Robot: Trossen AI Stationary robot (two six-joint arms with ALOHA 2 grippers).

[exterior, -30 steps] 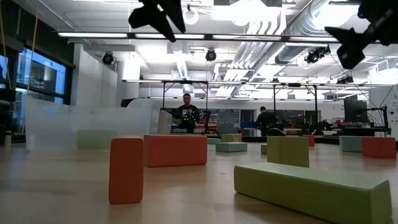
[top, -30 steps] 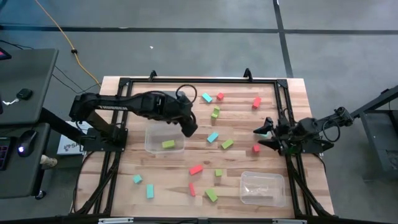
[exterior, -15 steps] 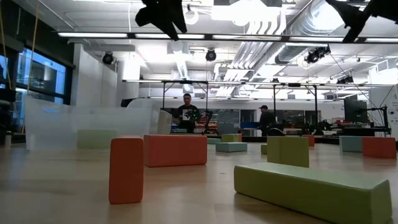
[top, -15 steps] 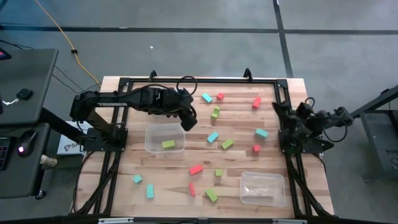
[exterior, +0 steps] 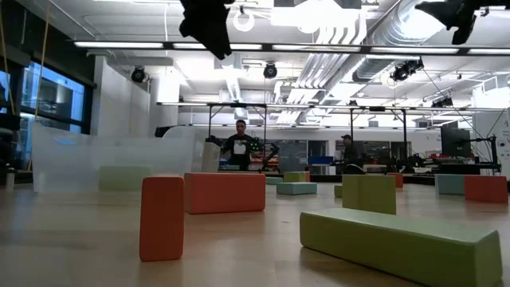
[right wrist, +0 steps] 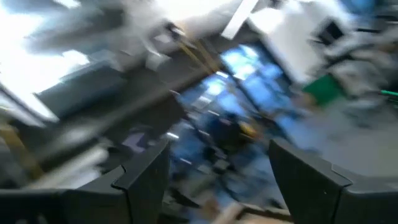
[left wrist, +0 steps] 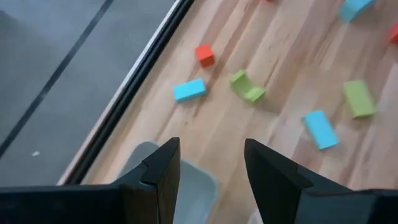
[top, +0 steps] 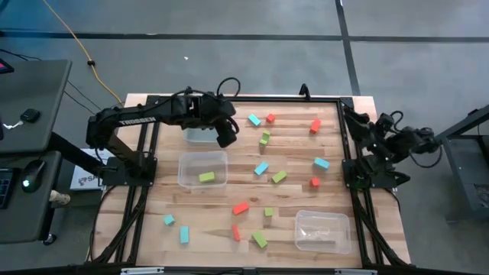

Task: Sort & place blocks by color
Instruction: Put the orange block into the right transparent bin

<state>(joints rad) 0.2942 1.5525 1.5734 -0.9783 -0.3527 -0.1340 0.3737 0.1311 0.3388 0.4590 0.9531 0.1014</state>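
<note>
Cyan (top: 261, 168), lime green (top: 279, 176) and red-orange blocks (top: 241, 207) lie scattered flat on the wooden table. One green block (top: 206, 177) lies inside the clear bin (top: 186, 162) at the left middle. My left gripper (top: 227, 136) (left wrist: 211, 177) hangs open and empty above the far left of the table, beside another clear bin (left wrist: 186, 186). It shows at the top of the low view (exterior: 205, 24). My right gripper (top: 351, 124) (right wrist: 217, 186) is open and empty at the table's right edge, raised and pointing out into the room.
A third clear bin (top: 322, 231) stands at the near right. A black frame (top: 244, 99) runs round the table. In the low view an upright red block (exterior: 162, 217) and a green bar (exterior: 406, 243) lie nearest. People stand far off in the room (exterior: 239, 147).
My right gripper has drawn back from the cyan block at the table's right toward the right edge, risen and tipped up to face the room. That block stays on the table. My left gripper has moved toward the far edge, away from the bin with the green block.
</note>
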